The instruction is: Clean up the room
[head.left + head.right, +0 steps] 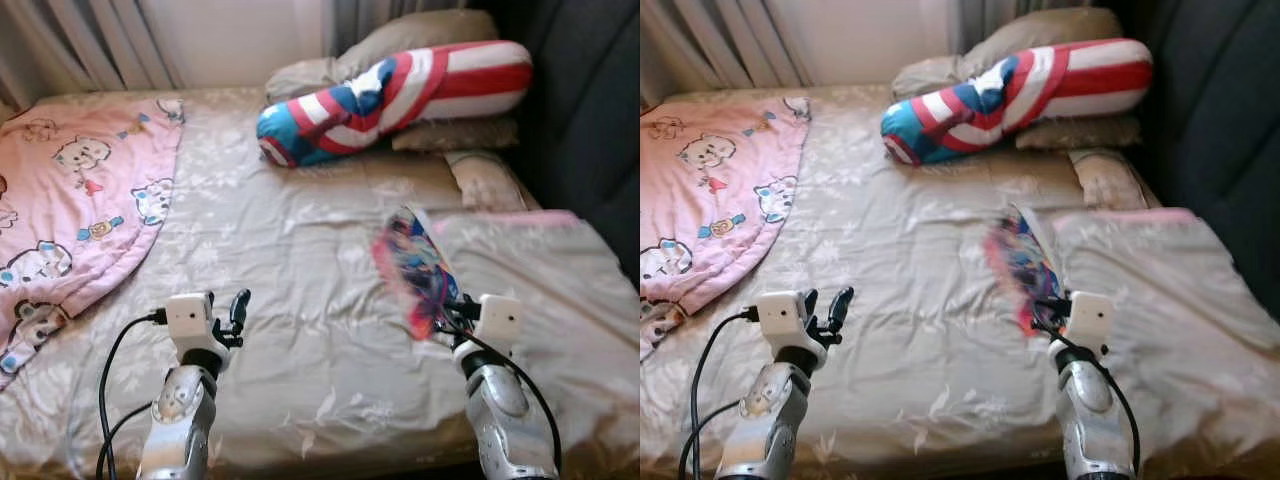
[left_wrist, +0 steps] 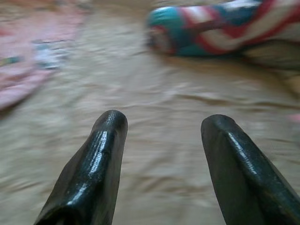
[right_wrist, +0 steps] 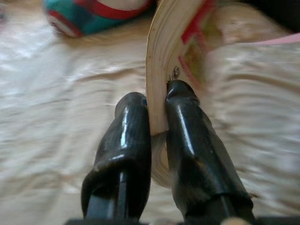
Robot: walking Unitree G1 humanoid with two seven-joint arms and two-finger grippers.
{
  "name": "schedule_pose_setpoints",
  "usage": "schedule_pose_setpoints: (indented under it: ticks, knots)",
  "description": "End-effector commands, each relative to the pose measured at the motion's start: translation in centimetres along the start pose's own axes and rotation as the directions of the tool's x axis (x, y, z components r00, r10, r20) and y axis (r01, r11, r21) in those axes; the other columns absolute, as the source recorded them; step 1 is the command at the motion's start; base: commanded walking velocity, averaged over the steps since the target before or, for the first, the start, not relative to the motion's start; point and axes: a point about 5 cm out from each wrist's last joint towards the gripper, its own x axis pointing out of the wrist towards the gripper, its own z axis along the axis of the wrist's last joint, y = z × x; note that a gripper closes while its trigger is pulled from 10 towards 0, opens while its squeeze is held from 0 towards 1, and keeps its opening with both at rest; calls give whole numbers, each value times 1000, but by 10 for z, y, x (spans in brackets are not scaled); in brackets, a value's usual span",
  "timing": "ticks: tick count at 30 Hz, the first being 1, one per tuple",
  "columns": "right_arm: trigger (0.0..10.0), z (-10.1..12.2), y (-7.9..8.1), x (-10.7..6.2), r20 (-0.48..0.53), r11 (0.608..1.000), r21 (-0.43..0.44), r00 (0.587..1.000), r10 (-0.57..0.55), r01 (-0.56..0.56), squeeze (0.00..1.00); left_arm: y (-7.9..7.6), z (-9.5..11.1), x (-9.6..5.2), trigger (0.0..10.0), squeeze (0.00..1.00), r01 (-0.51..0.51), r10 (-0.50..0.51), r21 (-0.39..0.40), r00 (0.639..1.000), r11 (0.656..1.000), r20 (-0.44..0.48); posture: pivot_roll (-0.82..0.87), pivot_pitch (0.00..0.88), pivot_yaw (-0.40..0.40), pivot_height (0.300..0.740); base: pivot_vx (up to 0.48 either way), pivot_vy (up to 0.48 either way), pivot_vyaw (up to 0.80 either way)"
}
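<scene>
While my right gripper (image 3: pixel 157 110) pinches a colourful book (image 1: pixel 415 272) at centre right (blurred), it hangs above the bed (image 1: pixel 290 250). My left gripper (image 2: pixel 161 136), lower left, is spread apart, holding nothing.

Red-white-blue striped bolster (image 1: pixel 400 95), pink blanket (image 1: pixel 70 200)

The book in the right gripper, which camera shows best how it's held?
The right wrist view: both fingers pinch the book at its page edge. The eye views show its blurred colorful cover above the bed.
</scene>
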Motion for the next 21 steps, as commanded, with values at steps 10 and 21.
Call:
schedule_pose_setpoints:
  ticks: [10, 21]
  knots:
    - [10000, 0, 6, -1, -4, 997, -9, 997, 79, -79, 0, -2, 1, 0, 10000, 0, -1, 1, -16, 1000, 1000, 4, -10, 124, 4, 712, 0, 0, 0]
    - [10000, -3, 13, 0, -41, 984, -106, 990, 137, -141, 0, -3, 2, 0, 10000, 0, 1, -1, -21, 1000, 1000, 9, -10, 129, 5, 697, 0, 0, 0]
